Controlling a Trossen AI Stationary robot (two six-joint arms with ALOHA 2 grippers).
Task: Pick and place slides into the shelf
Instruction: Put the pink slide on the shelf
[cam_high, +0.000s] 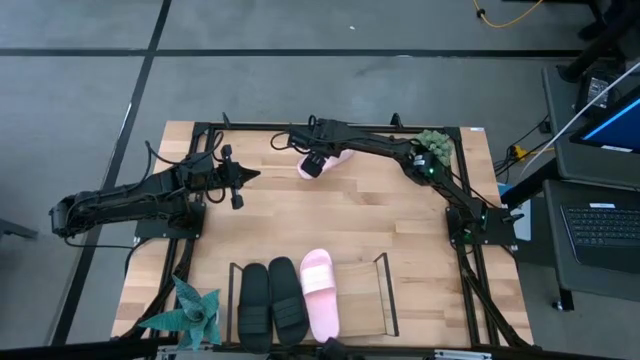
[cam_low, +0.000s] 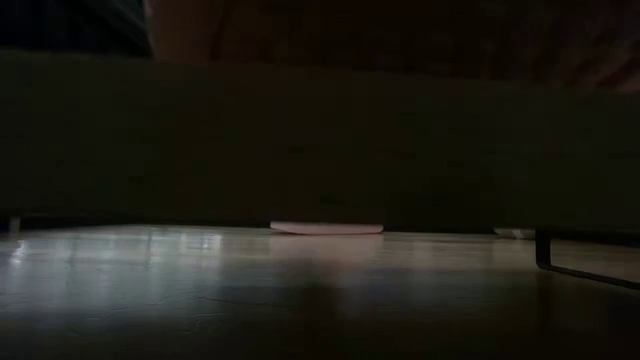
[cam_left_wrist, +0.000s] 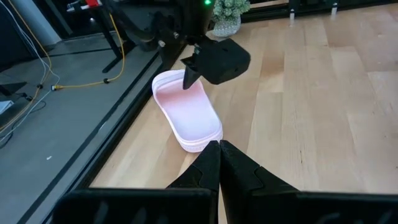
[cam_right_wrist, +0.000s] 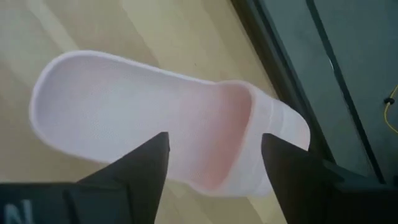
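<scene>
A loose pale pink slide (cam_high: 340, 157) (cam_left_wrist: 189, 115) (cam_right_wrist: 118, 106) lies sole-down near the table's far edge. My right gripper (cam_high: 314, 166) (cam_right_wrist: 213, 158) hovers over it, open, one finger over the footbed and the other over the strap (cam_right_wrist: 273, 118). The shelf (cam_high: 383, 292) stands at the near edge with both black slides (cam_high: 270, 300) and one pink slide (cam_high: 320, 292) lying in it. My left gripper (cam_high: 240, 180) (cam_left_wrist: 219, 148) waits shut over the left part of the table. The low view shows only the loose slide's sole (cam_low: 327, 228).
A black frame (cam_high: 250, 127) runs along the table's edges, close behind the loose slide. Two small plants stand at the near left corner (cam_high: 195, 312) and the far right corner (cam_high: 435, 148). Bare wood (cam_high: 330, 215) lies between the slide and the shelf.
</scene>
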